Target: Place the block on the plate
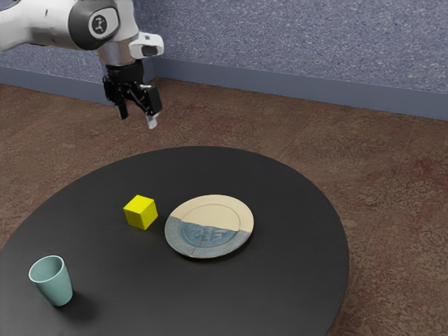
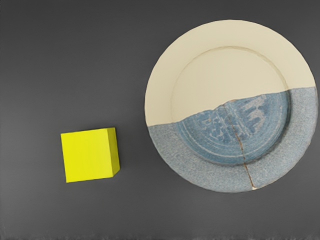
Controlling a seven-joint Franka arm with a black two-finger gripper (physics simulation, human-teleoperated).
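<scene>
One block [image 2: 87,155] to lift from the desk [image 1: 210,294], just beside the plate [image 2: 230,34]: centre the gripper [image 1: 137,116], seemingly open and empty at such distance, above, lower square to its faces, then close gently.

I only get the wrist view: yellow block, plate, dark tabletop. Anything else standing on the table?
Observer: Yes, the exterior view shows a teal cup on it, closer to the block than to the plate.
Operator: Noted. Gripper open or shut?
Observer: Open. In the exterior view its fingers stand apart.
</scene>
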